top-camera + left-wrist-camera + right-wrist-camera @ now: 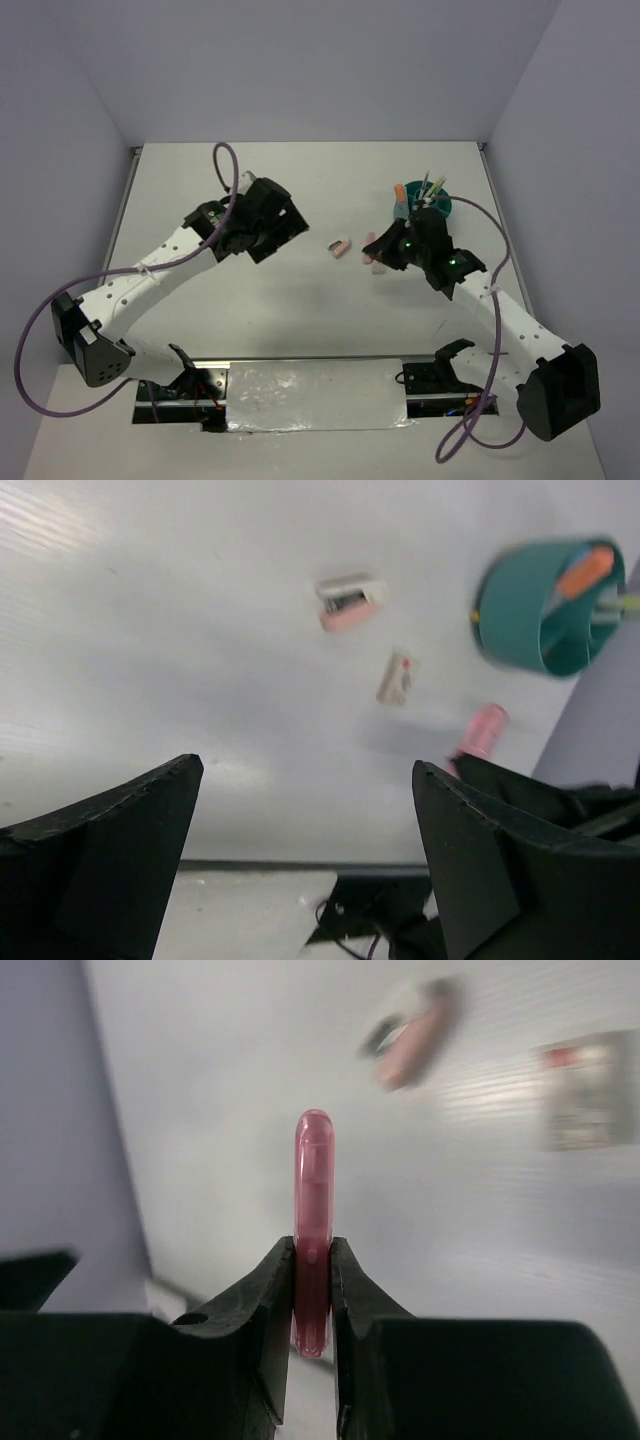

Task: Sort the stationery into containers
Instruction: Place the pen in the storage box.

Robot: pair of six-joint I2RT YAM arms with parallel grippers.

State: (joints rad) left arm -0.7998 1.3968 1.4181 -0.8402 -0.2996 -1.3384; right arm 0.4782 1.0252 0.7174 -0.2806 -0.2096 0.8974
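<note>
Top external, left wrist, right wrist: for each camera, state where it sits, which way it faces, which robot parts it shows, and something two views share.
Top external: above and behind, looking down on the table; left arm and right arm show whole.
Left wrist: on the left arm, facing across the table toward the teal organiser; left gripper open.
Right wrist: on the right arm, looking along the right gripper, shut on a pink highlighter.
Shared: both wrist views show the pink-and-white stapler.
</note>
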